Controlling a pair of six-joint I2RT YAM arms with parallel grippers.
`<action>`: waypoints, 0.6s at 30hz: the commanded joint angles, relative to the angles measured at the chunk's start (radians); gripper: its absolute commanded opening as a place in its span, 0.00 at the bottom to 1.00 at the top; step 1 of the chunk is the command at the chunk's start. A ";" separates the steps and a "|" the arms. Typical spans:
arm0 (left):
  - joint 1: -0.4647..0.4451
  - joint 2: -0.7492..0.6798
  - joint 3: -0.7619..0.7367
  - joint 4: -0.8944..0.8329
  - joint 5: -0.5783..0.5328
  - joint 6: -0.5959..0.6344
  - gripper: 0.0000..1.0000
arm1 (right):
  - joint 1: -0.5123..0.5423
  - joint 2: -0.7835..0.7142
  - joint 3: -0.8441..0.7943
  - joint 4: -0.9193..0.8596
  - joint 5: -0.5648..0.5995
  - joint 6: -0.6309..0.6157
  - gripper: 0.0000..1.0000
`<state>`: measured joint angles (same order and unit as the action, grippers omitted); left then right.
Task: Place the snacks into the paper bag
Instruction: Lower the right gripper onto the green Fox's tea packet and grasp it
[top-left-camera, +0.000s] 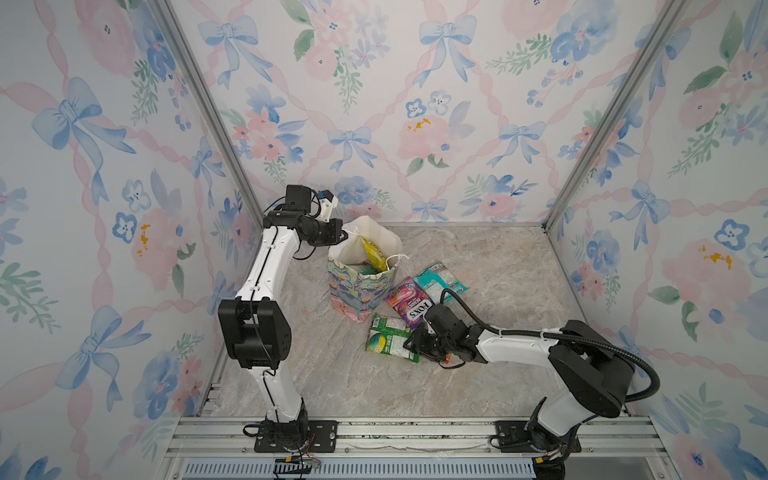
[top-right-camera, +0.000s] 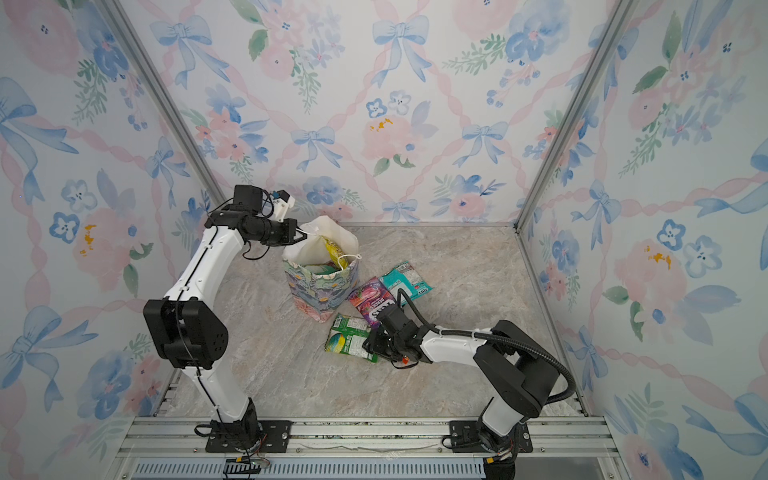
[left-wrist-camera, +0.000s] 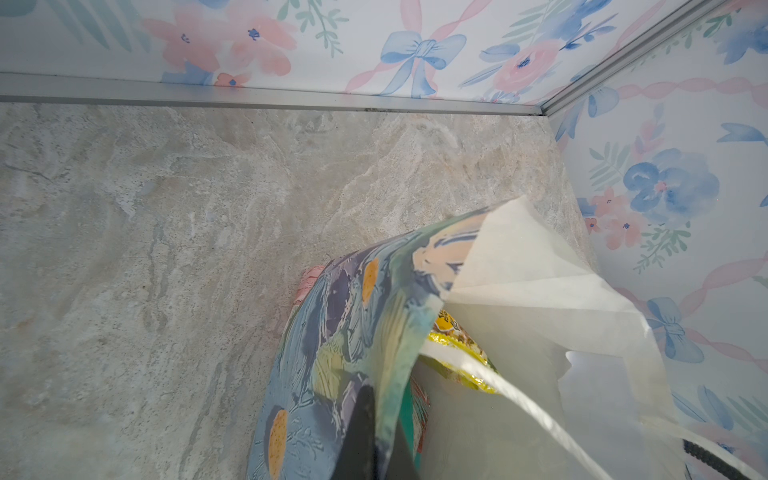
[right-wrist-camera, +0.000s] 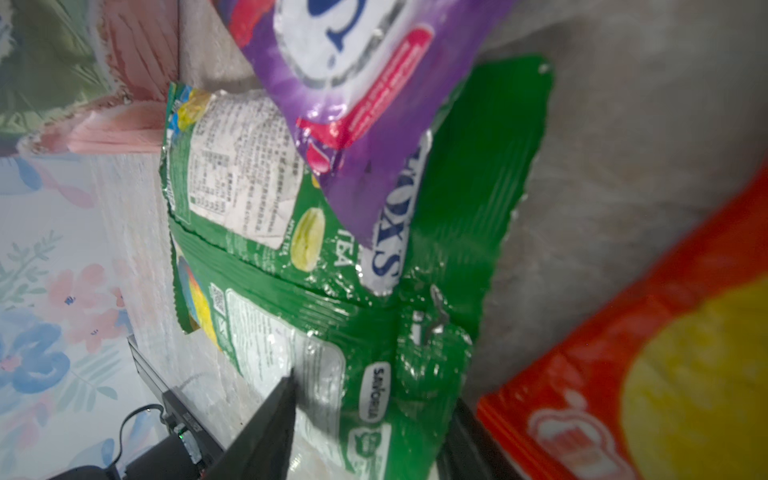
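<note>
The floral paper bag (top-left-camera: 357, 291) (top-right-camera: 316, 293) stands upright at the back left, with a yellow packet (top-left-camera: 372, 253) (left-wrist-camera: 461, 347) inside. My left gripper (top-left-camera: 344, 237) (left-wrist-camera: 382, 449) is shut on the bag's rim (left-wrist-camera: 399, 353). Right of the bag lie a purple FOX'S packet (top-left-camera: 409, 301) (right-wrist-camera: 353, 104), a teal packet (top-left-camera: 440, 280) and green packets (top-left-camera: 388, 338) (top-right-camera: 349, 338). My right gripper (top-left-camera: 415, 343) (right-wrist-camera: 374, 411) is low on the table. Its fingers (right-wrist-camera: 282, 407) are still open, with the nearer green packet (right-wrist-camera: 374, 332) between them.
In the right wrist view a red and yellow packet (right-wrist-camera: 665, 374) lies close beside the gripper; the arm hides it in both top views. Floral walls enclose the marble table (top-left-camera: 478, 374) on three sides. The arm bases sit on a metal rail (top-left-camera: 415, 432) at the front.
</note>
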<state>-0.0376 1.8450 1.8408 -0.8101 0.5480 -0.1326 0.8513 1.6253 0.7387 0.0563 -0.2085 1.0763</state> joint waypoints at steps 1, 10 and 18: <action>0.004 0.001 -0.009 -0.005 0.018 -0.002 0.00 | -0.010 0.024 0.002 -0.042 0.028 -0.003 0.44; 0.005 0.001 -0.009 -0.005 0.018 -0.001 0.00 | -0.011 0.021 0.019 -0.061 0.039 -0.026 0.13; 0.004 0.003 -0.009 -0.006 0.015 -0.001 0.00 | -0.002 -0.035 0.081 -0.182 0.072 -0.139 0.00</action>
<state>-0.0376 1.8450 1.8400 -0.8101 0.5480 -0.1326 0.8516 1.6287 0.7689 -0.0326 -0.1745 1.0065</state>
